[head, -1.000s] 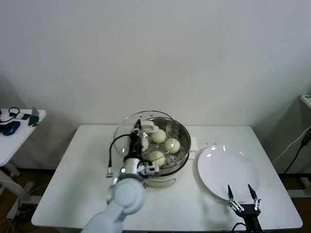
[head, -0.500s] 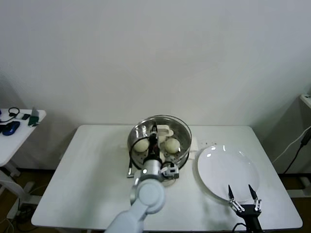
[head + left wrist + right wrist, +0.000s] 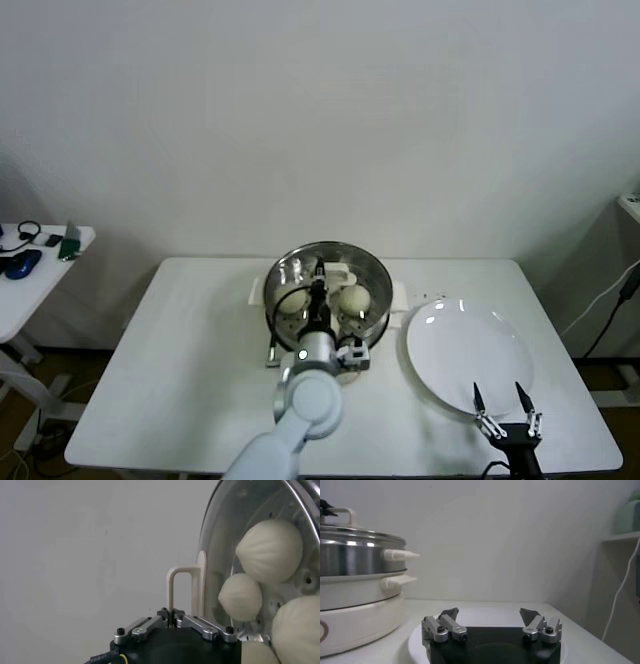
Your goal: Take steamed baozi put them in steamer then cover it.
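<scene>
lid on steamer, left gripper clamped on its handle.

left gripper (image 3: pixel 171 621) is above the steamer (image 3: pixel 372 312) at table (image 3: pixel 170 360) centre, fingers closed on the lid handle (image 3: pixel 181 587). glass lid (image 3: pixel 227 540) sits over the basket; baozi (image 3: pixel 270 550) show through it, inside. right gripper (image 3: pixel 491 622) hangs with fingers spread over the near edge of the plate (image 3: pixel 465 350), right of the steamer, holding nothing.

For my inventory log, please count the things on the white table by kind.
Cream-white round dough buns: 4
Shiny round steel steamer: 1
Clear round glass lid: 1
Flat round white plate: 1
Total: 7
</scene>
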Controlling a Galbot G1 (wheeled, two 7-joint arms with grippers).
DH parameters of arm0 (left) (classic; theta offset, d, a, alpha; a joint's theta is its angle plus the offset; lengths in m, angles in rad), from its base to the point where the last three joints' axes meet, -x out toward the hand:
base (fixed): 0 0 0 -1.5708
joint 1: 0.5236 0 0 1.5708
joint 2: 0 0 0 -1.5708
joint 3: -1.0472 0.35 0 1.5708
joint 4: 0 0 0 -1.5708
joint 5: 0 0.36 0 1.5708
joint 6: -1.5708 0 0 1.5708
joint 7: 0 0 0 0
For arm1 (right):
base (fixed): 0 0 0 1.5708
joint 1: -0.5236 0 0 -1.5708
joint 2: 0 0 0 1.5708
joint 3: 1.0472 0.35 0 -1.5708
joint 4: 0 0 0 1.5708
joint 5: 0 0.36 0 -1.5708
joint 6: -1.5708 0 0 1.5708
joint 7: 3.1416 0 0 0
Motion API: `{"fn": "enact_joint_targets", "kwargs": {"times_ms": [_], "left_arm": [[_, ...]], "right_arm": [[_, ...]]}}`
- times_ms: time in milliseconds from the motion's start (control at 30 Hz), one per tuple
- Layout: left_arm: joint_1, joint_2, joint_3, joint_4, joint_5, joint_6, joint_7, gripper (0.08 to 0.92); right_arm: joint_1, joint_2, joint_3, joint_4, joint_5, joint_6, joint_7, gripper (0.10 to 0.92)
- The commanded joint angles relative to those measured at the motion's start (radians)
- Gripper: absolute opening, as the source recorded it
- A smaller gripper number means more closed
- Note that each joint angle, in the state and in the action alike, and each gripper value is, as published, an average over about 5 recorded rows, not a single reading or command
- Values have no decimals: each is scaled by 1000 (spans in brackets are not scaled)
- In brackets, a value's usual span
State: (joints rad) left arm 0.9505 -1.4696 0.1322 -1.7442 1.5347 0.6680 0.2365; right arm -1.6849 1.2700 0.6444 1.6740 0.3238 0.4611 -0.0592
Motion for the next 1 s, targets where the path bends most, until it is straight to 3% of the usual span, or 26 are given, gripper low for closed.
{"fn": "enact_joint_targets", "kwargs": {"times_ms": [33,467,567,833,1000], "left_arm": [[1,-8,-6,32,2,-8,-28,140],[4,18,-9,-5,-32,-19,-17,140],[-2,36,6,-40,-77,-6,4,171],[-24,165,56,-217,-345,68,52,397],[46,259,33,-331,-567,48,-20,535]], "right_arm": [[-1,4,3,0,-1,9,-1,823],[-1,8,2,-2,-1,10,0,823],[-1,6,2,0,1,6,-6,823],[-1,2,3,9,10,-22,-5,823],[-12,-7,-5,27,35,-71,24,823]]}}
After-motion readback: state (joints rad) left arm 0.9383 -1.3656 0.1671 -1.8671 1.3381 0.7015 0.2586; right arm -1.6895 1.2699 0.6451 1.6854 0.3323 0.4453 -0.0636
